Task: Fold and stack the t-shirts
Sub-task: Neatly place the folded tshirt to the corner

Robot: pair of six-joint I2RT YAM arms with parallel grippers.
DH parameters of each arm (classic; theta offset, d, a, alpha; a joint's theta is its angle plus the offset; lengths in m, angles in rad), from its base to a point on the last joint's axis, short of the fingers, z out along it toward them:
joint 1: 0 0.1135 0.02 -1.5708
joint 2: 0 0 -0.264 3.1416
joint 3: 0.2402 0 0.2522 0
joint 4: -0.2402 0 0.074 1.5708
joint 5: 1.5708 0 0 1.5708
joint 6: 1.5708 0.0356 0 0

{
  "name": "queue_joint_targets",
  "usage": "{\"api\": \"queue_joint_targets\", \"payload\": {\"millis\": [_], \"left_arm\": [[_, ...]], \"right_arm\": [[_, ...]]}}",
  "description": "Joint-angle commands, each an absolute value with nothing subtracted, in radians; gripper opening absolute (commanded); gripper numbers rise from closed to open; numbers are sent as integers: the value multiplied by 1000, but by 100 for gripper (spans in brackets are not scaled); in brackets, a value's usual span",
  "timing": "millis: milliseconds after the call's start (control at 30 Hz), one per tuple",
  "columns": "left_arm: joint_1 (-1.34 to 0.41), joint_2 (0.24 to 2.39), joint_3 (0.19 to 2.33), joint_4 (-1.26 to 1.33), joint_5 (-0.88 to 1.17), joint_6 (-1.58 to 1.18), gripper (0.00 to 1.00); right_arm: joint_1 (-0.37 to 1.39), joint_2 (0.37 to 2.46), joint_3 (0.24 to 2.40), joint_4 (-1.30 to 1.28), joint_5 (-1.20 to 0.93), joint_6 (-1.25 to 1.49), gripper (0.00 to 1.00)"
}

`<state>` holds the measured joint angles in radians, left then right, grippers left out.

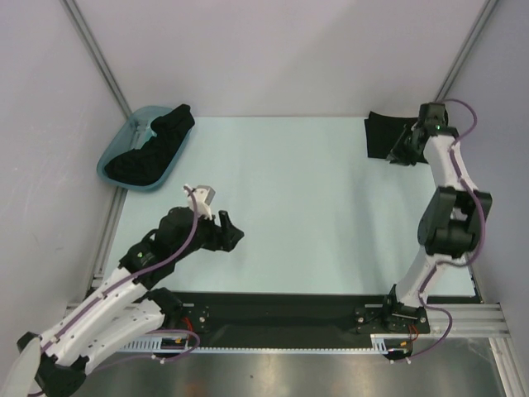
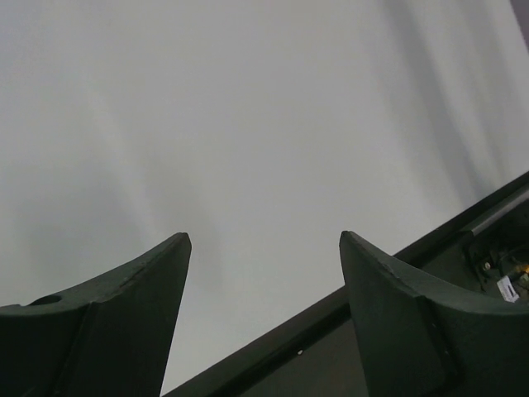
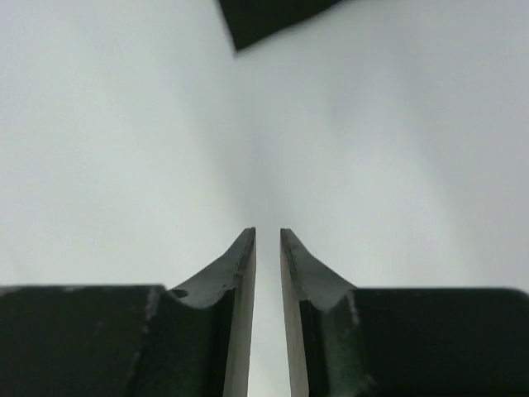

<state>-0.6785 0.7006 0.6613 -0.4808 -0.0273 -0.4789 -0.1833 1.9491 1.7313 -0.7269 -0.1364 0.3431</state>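
A folded black t-shirt (image 1: 381,136) lies flat at the far right of the table. Its corner shows at the top of the right wrist view (image 3: 264,16). My right gripper (image 1: 403,152) (image 3: 267,230) hangs by the shirt's near edge. Its jaws stand almost together with only a thin slit between them and hold nothing. More black t-shirts (image 1: 153,147) lie heaped in a teal tub (image 1: 110,159) at the far left. My left gripper (image 1: 234,235) (image 2: 264,236) is open and empty, well above bare table near the front left.
The pale table (image 1: 289,190) lies between the tub and the folded shirt. A black strip (image 1: 289,314) runs along the near edge by the arm bases and shows in the left wrist view (image 2: 331,347). Grey walls close the sides and back.
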Motion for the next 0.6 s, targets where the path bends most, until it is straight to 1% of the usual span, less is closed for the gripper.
{"api": "queue_joint_targets", "payload": {"millis": [0,33,67,100,133,200,233,300,333,400,433,467,500,533,567], "left_arm": [[-681,605,628,-489,49,-498,79],[-681,588,618,-485,60,-512,79],[-681,571,598,-474,83,-547,80],[-681,534,583,-460,95,-560,81],[-681,520,566,-448,106,-572,82],[-680,491,526,-423,118,-615,84],[-680,464,503,-405,123,-629,84],[-680,439,483,-388,126,-658,86],[-678,410,463,-365,126,-664,86],[-678,378,437,-338,126,-693,89],[-677,350,405,-296,130,-702,90],[-675,333,384,-275,141,-733,90],[-673,319,364,-249,159,-753,90],[-672,302,316,-197,173,-776,90],[-670,261,292,-172,181,-832,91]], "right_arm": [[-115,1740,1446,-710,-287,385,25],[-100,1686,1383,-680,-354,397,27],[-80,1601,1302,-617,-376,438,29],[-55,1556,1176,-585,-408,454,30],[-43,1516,1108,-550,-467,471,31],[-20,1403,993,-453,-491,537,34],[-3,1369,880,-418,-533,561,37],[30,1269,784,-338,-549,618,40],[43,1232,744,-316,-555,630,45],[78,1140,625,-247,-563,678,52],[86,1111,588,-201,-566,699,59],[87,1082,498,-181,-569,719,65],[87,1021,456,-161,-577,771,75],[87,994,409,-114,-584,794,97],[89,962,332,-92,-592,817,100]]}}
